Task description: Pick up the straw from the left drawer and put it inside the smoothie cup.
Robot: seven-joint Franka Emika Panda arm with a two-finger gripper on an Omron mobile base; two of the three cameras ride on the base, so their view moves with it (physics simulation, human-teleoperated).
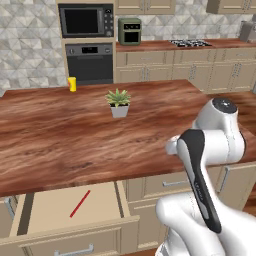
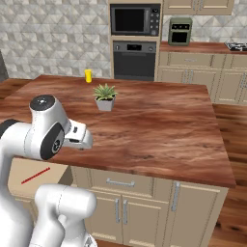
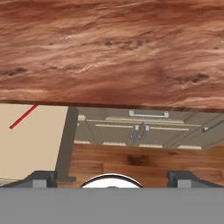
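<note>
The left drawer [image 1: 50, 212] stands pulled open under the wooden island counter, and the thin red straw [image 1: 80, 203] lies slanted on its light tan floor. The same straw [image 2: 35, 176] appears at the lower left of the right base view and at the left edge of the hand view [image 3: 23, 117]. At the counter's far left edge stands the yellow smoothie cup [image 1: 72, 84] [image 2: 88, 75], upright. My gripper [image 3: 112, 178] is open and holds nothing. It hangs over the counter's near edge, to the right of the drawer [image 3: 39, 144].
A potted plant [image 1: 118, 102] [image 2: 104, 96] sits mid-counter between me and the cup. Shut cabinet doors and narrower drawers [image 3: 148, 114] run right of the open drawer. An oven and microwave stack [image 1: 87, 42] stands against the back wall.
</note>
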